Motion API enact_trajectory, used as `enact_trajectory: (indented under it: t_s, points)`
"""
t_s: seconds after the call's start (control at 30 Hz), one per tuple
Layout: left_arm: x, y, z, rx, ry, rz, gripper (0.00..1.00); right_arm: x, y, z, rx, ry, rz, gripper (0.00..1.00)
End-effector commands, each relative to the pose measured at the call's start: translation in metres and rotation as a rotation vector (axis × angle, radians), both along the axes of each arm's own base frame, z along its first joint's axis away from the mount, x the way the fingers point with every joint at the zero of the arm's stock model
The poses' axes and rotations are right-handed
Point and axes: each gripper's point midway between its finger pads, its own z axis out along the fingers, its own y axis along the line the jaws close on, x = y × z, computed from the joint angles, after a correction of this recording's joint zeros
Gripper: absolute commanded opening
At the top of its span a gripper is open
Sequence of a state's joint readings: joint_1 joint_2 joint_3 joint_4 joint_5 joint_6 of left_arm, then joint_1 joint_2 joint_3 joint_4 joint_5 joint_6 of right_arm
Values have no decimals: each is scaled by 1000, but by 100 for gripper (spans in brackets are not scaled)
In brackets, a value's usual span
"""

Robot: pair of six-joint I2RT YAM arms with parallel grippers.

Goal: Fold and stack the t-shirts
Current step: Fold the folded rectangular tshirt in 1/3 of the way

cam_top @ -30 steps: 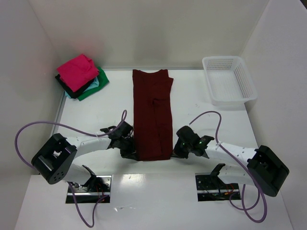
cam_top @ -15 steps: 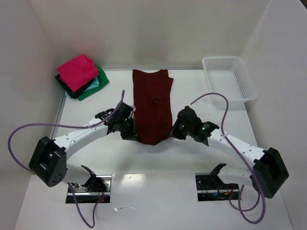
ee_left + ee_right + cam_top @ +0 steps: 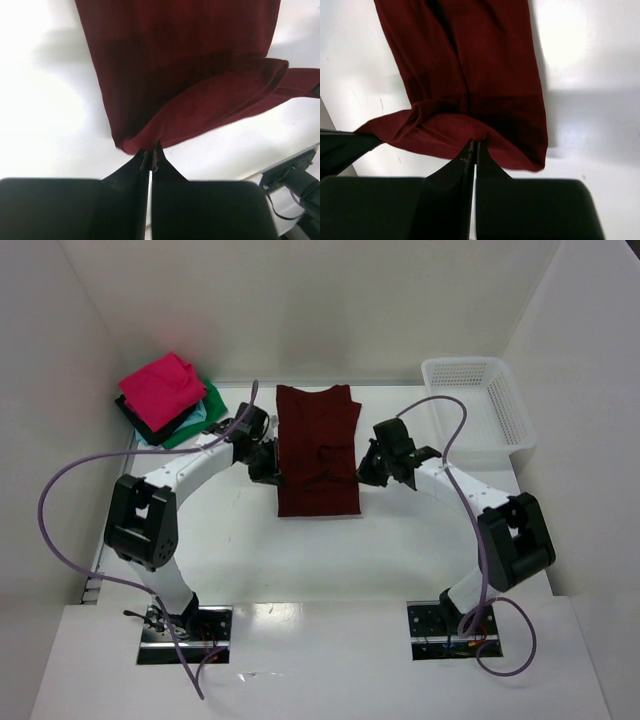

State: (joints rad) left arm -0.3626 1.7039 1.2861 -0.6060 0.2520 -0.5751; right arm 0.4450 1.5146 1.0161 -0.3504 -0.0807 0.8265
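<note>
The maroon t-shirt (image 3: 318, 450) lies in a long strip on the white table, its near end lifted and carried back over the rest. My left gripper (image 3: 277, 472) is shut on the shirt's left hem corner (image 3: 145, 142). My right gripper (image 3: 362, 470) is shut on the right hem corner (image 3: 480, 135). Both hold the cloth above the lower layer. A stack of folded shirts, bright pink (image 3: 160, 388) on top with green (image 3: 200, 415), light blue and black beneath, sits at the back left.
A white mesh basket (image 3: 478, 405) stands at the back right. White walls close in the table at the back and both sides. Purple cables loop from both arms over the table.
Both grippers have moved away from the near edge toward the back, carrying the shirt's hem with them. The near part of the shirt is now folded up over the middle.
</note>
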Motion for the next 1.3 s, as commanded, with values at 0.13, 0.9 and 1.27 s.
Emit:
enact_trajectory:
  t_s: [0.13,0.9,1.27]
  points:
    - [53,0,7,-28,-56,-68,0,68,2,29,19,-132,20,0]
    - [140,21,-38,-69,-24,-13,10,151,3,-37,-40,-46,20,0]
    - [151,13,-40,-98,-42,-65,18,155,-8,-33,-68,-62,-16,0]
